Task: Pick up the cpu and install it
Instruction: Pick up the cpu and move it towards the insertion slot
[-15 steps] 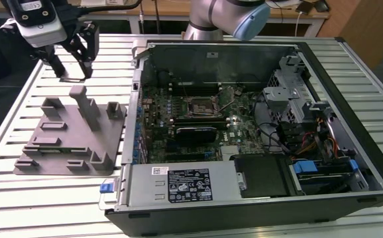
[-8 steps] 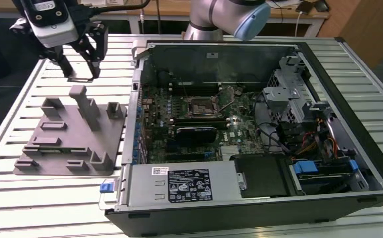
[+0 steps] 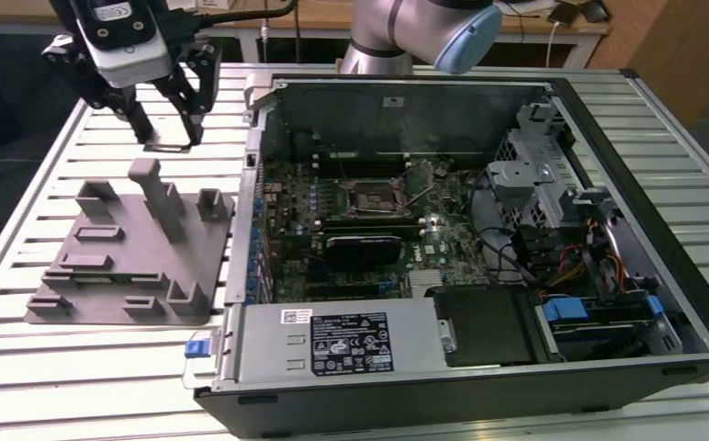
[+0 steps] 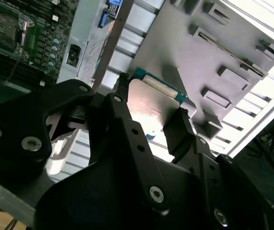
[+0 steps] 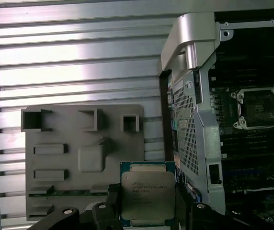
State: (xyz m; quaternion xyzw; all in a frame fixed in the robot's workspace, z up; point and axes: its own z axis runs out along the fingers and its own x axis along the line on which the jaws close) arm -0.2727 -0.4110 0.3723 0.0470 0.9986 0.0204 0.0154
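CPU aloft, pinched in the claw!
The gripper [image 3: 171, 138] is clamped on the cpu [image 5: 148, 196] by two thin edges, at 12 o'clock of the grey fixture block [image 3: 122, 257]. The socket [image 3: 373, 193] sits at 3 o'clock, inside the computer case [image 3: 428, 115]. Danger, I'd say: that edge grip slipping, or a tilted chip damaging the socket.

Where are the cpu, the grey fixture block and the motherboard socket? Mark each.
cpu [image 5: 148, 194]: first wrist view, middle of its silver lid.
grey fixture block [image 5: 65, 136]: first wrist view, bare flat base.
motherboard socket [image 5: 257, 108]: first wrist view, its dark centre.
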